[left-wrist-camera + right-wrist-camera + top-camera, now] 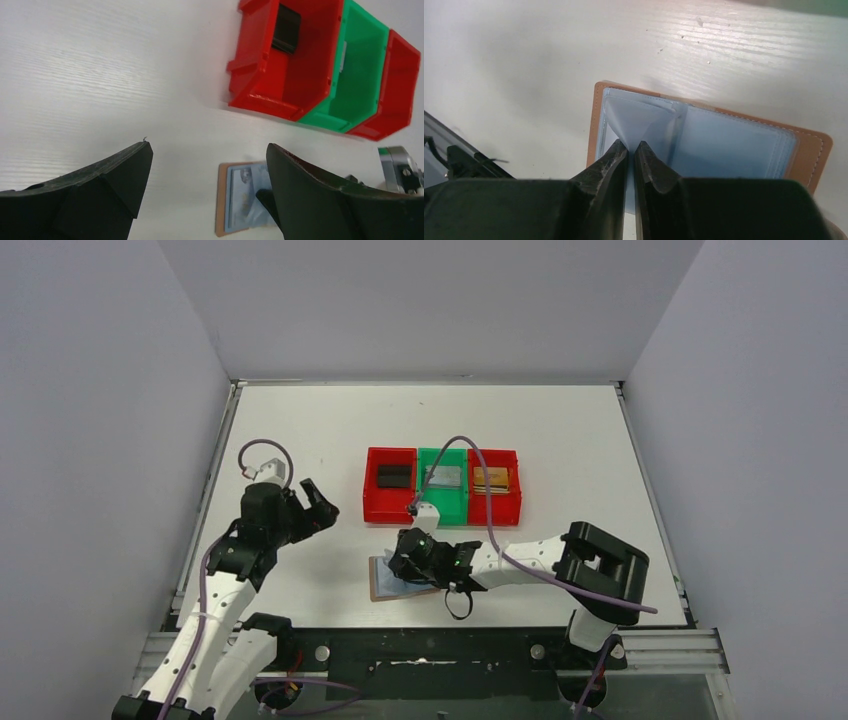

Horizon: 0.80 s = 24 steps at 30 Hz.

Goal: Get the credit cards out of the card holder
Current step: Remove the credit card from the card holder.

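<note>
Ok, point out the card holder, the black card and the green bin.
card holder (719, 142), right wrist view, clear inner sleeve.
black card (393, 476), top view, its middle.
green bin (362, 75), left wrist view, inner wall.

The top external camera sits high above and behind the arm bases. It looks down and forward over the whole tabletop from far enough off to take in all four of its edges. The left wrist camera rides low over the left part of the tabletop, looking rightward across it to the row of bins and the card holder (both lie off-centre in that view). The right wrist camera hangs very close above the card holder by the near edge, looking steeply down. All three views share the card holder.
</note>
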### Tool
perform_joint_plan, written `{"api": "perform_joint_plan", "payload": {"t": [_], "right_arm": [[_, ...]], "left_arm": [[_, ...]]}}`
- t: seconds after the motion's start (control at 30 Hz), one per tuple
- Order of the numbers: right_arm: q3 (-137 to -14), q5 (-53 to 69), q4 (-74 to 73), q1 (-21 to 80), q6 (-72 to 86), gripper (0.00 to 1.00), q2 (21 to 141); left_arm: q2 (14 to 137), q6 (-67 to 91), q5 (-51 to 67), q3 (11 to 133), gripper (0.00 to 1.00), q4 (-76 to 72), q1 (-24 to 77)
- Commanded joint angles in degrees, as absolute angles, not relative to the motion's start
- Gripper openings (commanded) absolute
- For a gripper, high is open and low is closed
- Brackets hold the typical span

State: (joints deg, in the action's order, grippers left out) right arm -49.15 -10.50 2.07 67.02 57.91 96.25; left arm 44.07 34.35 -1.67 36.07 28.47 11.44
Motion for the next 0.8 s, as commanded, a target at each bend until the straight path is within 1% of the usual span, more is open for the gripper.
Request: {"api": "perform_joint_plan", "payload": {"t": [0.0, 0.17, 0.33, 0.57, 0.77], "right_arm": [[-44.2, -5.5, 18.5, 65.6, 59.9, 0.11, 92.5], [-37.6, -3.2, 27.5, 64.0, 62.9, 0.12, 91.1], [-34.4, -2.9, 30.5, 63.3, 64.7, 0.13, 90.6], [-33.4, -3.5, 30.2, 63.0, 66.9, 0.14, 91.2], [-32.7, -4.0, 29.5, 62.7, 68.3, 0.15, 91.0]], "left_arm": [[43.6, 38.4, 15.3, 33.3, 0.84, 22.6, 11.2], [45.1, 42.2, 28.8, 28.6, 0.79, 16.1, 11.3], [46.9, 44.7, 35.9, 25.2, 0.74, 9.7, 14.1], [49.3, 47.7, 29.6, 20.7, 0.74, 3.4, 27.2], [53.0, 50.3, 27.1, 16.5, 0.72, -3.7, 31.1]]}}
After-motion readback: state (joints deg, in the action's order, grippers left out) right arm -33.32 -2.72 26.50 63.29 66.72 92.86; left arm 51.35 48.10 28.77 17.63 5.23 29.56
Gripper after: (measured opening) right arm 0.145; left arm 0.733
